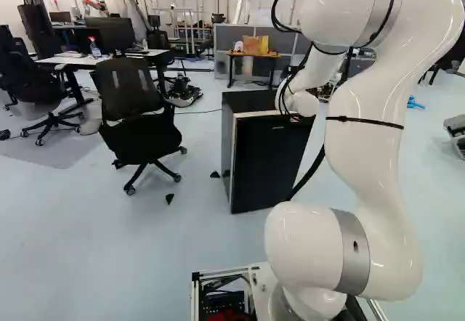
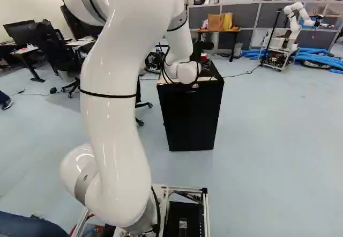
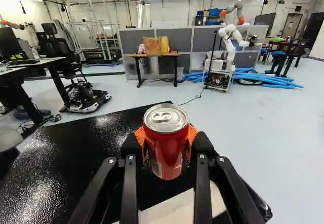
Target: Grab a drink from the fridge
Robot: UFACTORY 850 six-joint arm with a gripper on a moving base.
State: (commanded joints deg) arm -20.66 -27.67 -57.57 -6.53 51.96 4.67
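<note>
In the right base view the gripper shows partly beyond the wrist, over the top of the black fridge. A red can is beside it there. Seen from the wrist, my gripper is shut on the red can, an orange pad on either side. The can is upright, its silver lid and tab facing up. Whether its base touches the fridge top cannot be told. In the left base view the arm hides the gripper and can; the fridge's black front shows, with a pale edge beside it.
A black office chair stands beside the fridge in the left base view. Desks with monitors are farther off. Beyond the fridge are a wooden table, grey partitions, blue tubes and another robot.
</note>
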